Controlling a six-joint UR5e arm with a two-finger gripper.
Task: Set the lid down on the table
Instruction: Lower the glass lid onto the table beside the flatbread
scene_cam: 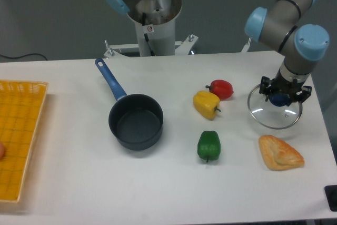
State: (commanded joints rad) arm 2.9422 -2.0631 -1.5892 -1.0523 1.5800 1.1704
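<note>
The lid (275,115), a clear glass disc with a thin metal rim and a dark blue knob, is at the right side of the white table (174,183). My gripper (283,97) comes down from above and is shut on the lid's knob. The frame does not show whether the lid rests on the tabletop or hangs just above it. It sits above the pastry and to the right of the red pepper.
An open dark blue saucepan (136,121) with a long blue handle stands at centre left. A red pepper (221,88), a yellow pepper (206,104) and a green pepper (208,145) lie mid-table. A pastry (279,153) lies front right. A yellow woven tray (18,138) is far left.
</note>
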